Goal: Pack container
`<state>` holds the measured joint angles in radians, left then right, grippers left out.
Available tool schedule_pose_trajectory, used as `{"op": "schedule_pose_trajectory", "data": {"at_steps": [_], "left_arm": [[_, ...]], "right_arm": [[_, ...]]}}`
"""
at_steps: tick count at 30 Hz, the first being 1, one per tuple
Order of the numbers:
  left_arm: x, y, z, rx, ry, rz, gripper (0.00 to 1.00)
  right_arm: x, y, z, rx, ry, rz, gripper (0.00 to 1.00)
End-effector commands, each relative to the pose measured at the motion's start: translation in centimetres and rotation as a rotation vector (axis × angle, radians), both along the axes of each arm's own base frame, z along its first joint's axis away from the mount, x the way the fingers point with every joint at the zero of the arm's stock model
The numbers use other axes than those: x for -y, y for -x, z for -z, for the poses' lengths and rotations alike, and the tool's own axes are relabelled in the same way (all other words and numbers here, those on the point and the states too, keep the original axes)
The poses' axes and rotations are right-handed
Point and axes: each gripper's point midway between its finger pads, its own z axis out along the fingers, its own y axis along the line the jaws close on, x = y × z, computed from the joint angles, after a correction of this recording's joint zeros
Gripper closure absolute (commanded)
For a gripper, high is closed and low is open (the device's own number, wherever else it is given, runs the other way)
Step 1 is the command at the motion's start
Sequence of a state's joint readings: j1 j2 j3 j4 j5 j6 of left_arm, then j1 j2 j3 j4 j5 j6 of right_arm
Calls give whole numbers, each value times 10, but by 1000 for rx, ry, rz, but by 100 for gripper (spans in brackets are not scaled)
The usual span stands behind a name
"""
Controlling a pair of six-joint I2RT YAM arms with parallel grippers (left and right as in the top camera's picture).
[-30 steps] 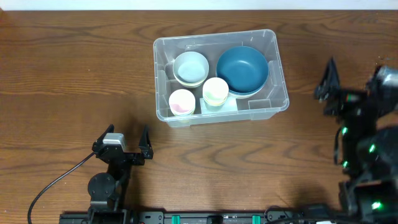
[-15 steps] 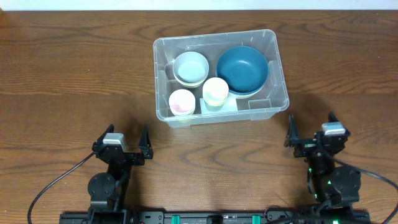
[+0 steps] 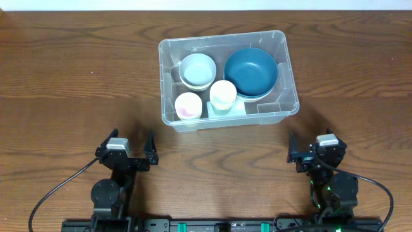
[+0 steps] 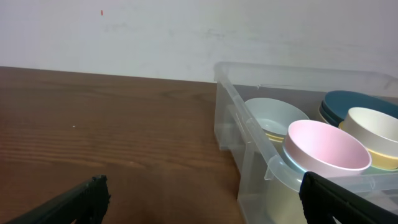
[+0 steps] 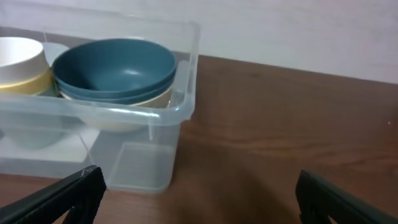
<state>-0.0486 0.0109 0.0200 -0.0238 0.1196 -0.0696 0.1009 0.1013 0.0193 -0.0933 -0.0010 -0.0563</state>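
Note:
The clear plastic container (image 3: 222, 37) stands at the table's middle back. Inside it lie a stack of dark blue bowls (image 3: 251, 71), a pale bowl (image 3: 197, 69), a cream cup (image 3: 223, 94) and a pink cup (image 3: 188, 105). My left gripper (image 3: 127, 143) is held above the table near the front edge, left of the container, open and empty. My right gripper (image 3: 315, 147) sits near the front edge on the right, also open and empty. In the left wrist view the container's wall (image 4: 249, 140) and pink cup (image 4: 323, 146) lie ahead on the right; the right wrist view has the container's corner (image 5: 186, 74) ahead on the left.
Bare brown wooden table (image 3: 77, 77) surrounds the container on all sides. A black cable (image 3: 58, 190) runs from the left gripper toward the front edge. A white wall (image 4: 155, 31) stands behind the table.
The right arm has come down from the table's right edge to a low spot near the front edge, its jaws still open. The left arm and the container's contents have not moved.

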Motion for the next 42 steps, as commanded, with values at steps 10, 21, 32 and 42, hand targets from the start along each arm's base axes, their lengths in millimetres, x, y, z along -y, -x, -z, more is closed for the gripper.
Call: {"op": "schedule_pose_trajectory", "data": {"at_steps": [10,21,32,42], "left_arm": [[2,1,15,-45,-18,12,2],[2,1,15,-45,-18,12,2],[2,1,15,-45,-18,12,2],[2,1,15,-45,-18,12,2]], "right_arm": [[3,3,-20,97,41,6,1],[3,3,-20,96,41,5,1],[3,3,-20,96,41,5,1],[3,3,-20,96,41,5,1]]}}
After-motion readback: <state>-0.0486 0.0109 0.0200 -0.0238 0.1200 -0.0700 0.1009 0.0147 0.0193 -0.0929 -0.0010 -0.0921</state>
